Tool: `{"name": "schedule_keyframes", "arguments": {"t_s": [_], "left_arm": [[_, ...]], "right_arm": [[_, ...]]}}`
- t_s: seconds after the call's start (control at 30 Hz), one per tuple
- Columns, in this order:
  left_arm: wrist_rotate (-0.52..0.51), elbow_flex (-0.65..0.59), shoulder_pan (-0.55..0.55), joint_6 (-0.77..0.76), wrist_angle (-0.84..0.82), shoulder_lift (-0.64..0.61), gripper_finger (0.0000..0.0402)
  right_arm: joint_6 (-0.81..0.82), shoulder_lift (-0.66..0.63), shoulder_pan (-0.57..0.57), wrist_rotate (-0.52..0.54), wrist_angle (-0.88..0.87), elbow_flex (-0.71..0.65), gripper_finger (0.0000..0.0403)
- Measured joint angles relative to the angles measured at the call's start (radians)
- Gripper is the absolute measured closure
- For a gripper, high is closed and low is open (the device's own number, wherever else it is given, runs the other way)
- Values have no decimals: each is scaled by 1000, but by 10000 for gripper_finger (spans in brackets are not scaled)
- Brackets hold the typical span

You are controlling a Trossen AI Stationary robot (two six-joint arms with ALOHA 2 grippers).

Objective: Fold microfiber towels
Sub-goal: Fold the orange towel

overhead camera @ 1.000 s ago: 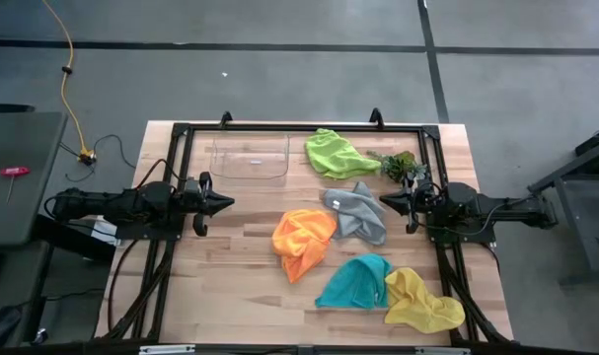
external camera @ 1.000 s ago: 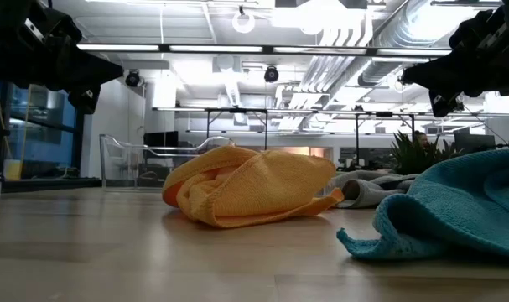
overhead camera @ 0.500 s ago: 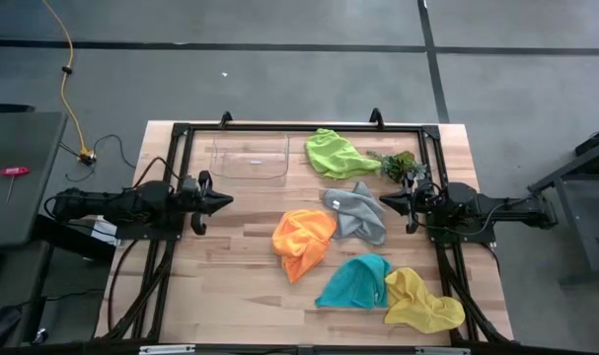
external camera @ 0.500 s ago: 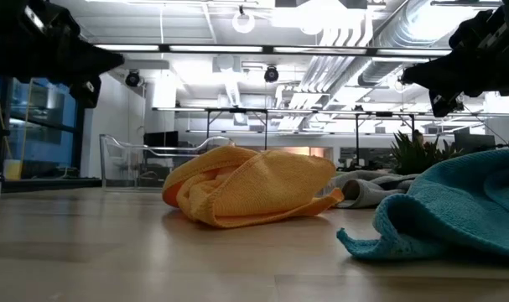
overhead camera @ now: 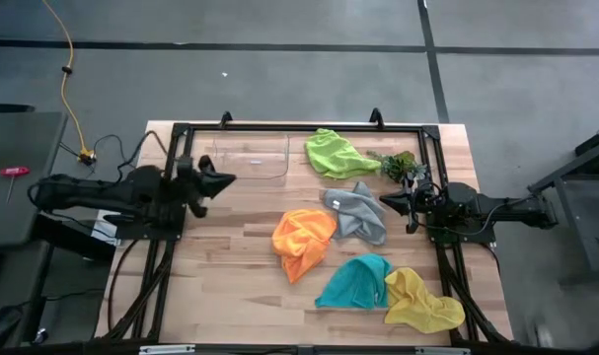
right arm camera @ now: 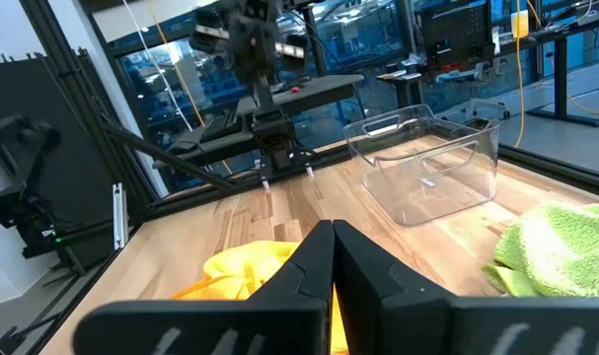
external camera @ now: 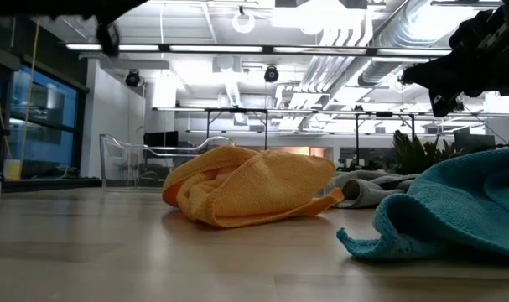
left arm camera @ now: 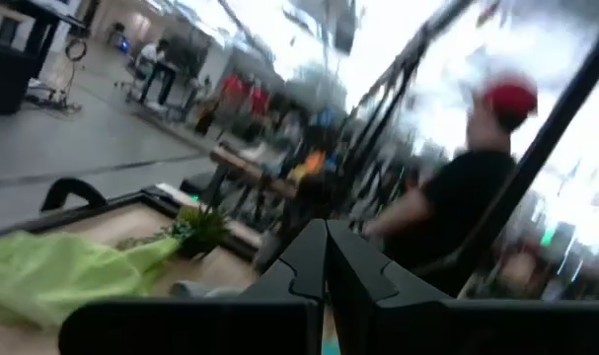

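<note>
Five microfiber towels lie crumpled on the wooden table, touched by no gripper: lime green (overhead camera: 336, 154) at the far side, grey (overhead camera: 358, 210) in the middle, orange (overhead camera: 301, 240) beside it, teal (overhead camera: 356, 282) and yellow (overhead camera: 421, 300) near the front edge. My left gripper (overhead camera: 228, 179) is shut, raised at the table's left with nothing between its fingers (left arm camera: 326, 258). At the right, my right gripper (overhead camera: 383, 200) is also shut, level and above the grey towel's edge (right arm camera: 332, 247). The low view shows the orange towel (external camera: 250, 193) and the teal one (external camera: 455, 201) close up.
A clear plastic tray (overhead camera: 250, 158) stands at the far left of the table, close to my left gripper. A small leafy plant sprig (overhead camera: 400, 165) lies beside the lime green towel. A black frame (overhead camera: 279, 127) rims the table. A person in a red cap (left arm camera: 477, 197) stands beyond the table.
My left gripper has risen sharply, leaving the top of the low view, and has tipped its fingers upward while shifting toward the far edge near the tray. It stays shut. The towels and my right arm have kept still.
</note>
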Motion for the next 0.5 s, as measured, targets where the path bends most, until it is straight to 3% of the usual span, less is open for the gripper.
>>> {"name": "schedule_keyframes", "arguments": {"t_s": [0.23, 0.4, 0.5], "left_arm": [[69, 253, 0, 59, -20, 338, 401], [78, 314, -21, -36, -4, 469, 401], [41, 315, -53, -44, 57, 496, 401]], "right_arm": [[0, 0, 0, 0, 0, 0, 402], [3, 0, 0, 13, 14, 0, 402], [156, 0, 0, 15, 94, 0, 402]]}}
